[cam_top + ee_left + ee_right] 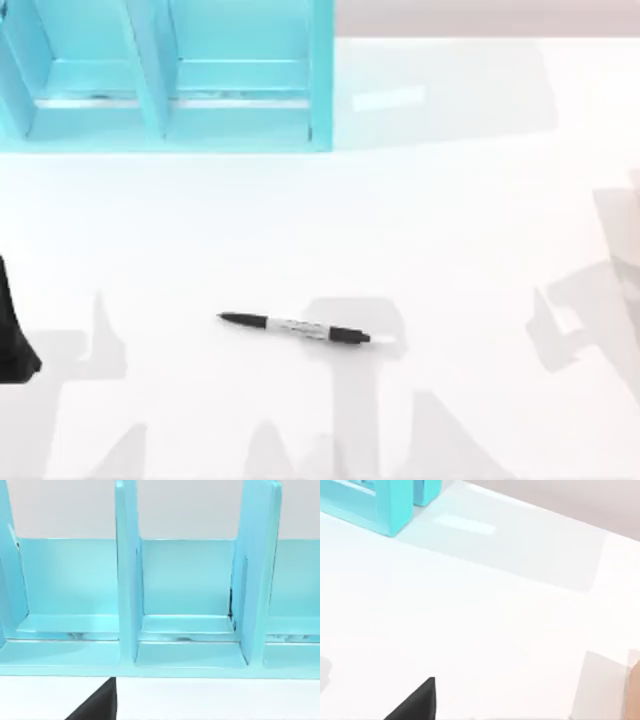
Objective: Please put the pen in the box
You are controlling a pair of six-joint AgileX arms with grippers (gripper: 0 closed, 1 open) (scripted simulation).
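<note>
Surface: white, smooth tabletop (450, 230) crossed by soft grey shadows, with a pale wall behind its far edge.
Box: large turquoise-blue box (320, 90) with thick flat walls and upright inner dividers, standing at the far left of the table; the left wrist view looks straight into its compartments (187, 630), and none of those in sight has anything in it.
Pen: slim black marker pen (296, 329) with a white-grey labelled band round its middle, lying flat on the table near the front centre, pointed cap towards the left, well apart from the box and touching nothing else.
Left arm: a dark part of it (12, 330) sits at the table's left edge, away from the pen; a black wedge shows low in the left wrist view, but whether the gripper is spread or closed I cannot tell, and nothing appears to be held.
Right arm: off at the right side, its wrist camera looking across bare table towards the box corner (395, 510); I cannot tell how far its gripper is open.
Progress: by my reading nothing is done yet; the pen is untouched.
Remaining: reach, grasp, lift, carry over the box wall, release into a compartment.
</note>
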